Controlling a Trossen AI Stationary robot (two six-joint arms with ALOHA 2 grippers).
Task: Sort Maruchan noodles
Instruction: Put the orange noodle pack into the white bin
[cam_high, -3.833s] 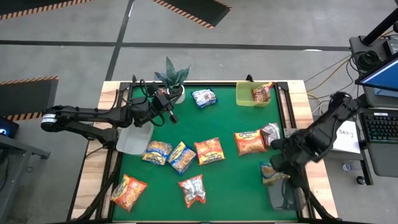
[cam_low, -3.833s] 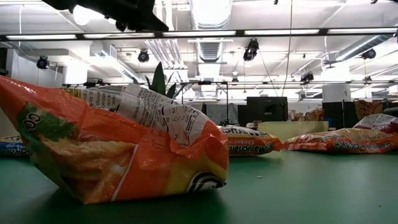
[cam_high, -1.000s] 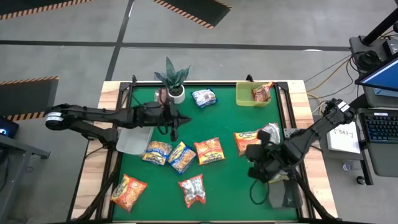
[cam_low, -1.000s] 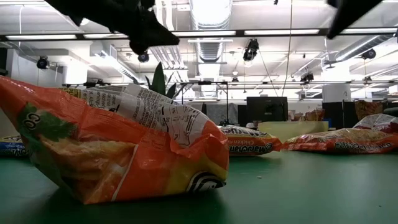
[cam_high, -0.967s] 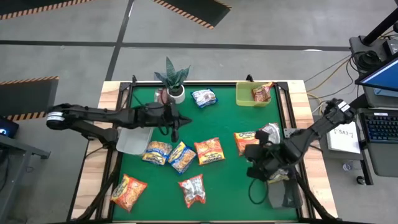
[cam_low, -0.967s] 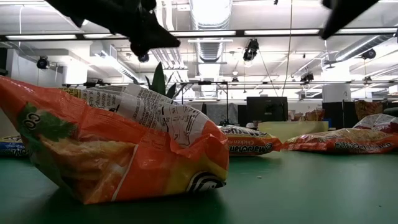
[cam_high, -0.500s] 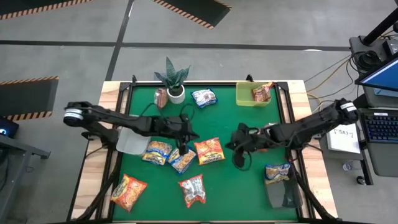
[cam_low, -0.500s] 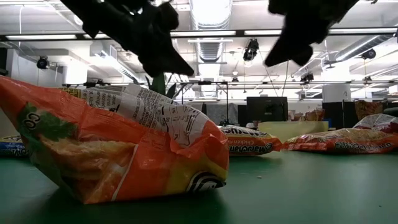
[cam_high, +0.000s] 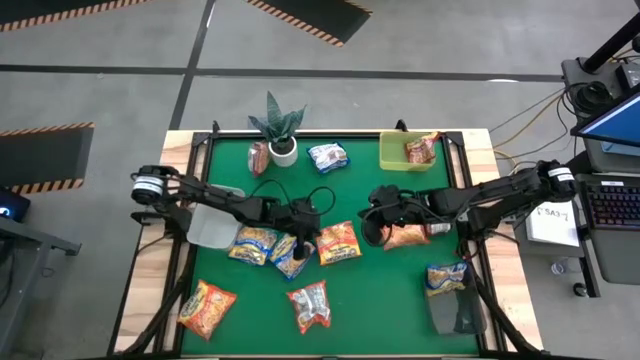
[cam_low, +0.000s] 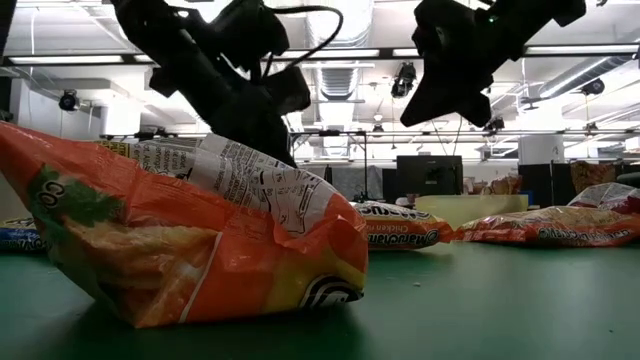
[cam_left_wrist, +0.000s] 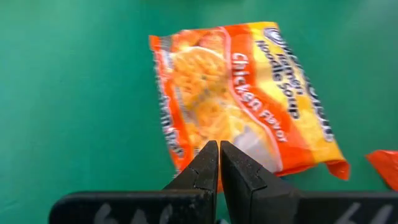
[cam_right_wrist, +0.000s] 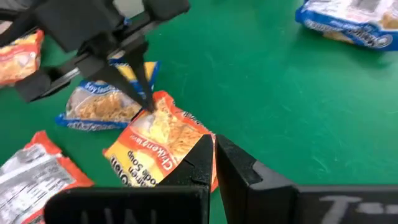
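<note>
Left gripper (cam_high: 300, 236): fingers pressed together, nothing held, tip down at the near edge of the orange chicken packet (cam_high: 337, 241), mid-table. Yellow-and-blue packet (cam_high: 291, 252) just beside, touching or nearly so.

Right gripper (cam_high: 372, 228): fingers likewise closed and empty, hovering above green mat (cam_high: 370, 290) just right of the same packet.

Other packets spread over the mat; one in lime-green tray (cam_high: 393, 152) at far edge.

Risks, judged:
- Both arms converging on one packet; collision of fingers likely if neither yields.
- Closed fingers unable to pinch; pressing down apt to slide the slick, crinkly wrapper.
- Neighbouring packet dragged along, muddling the sort.
</note>
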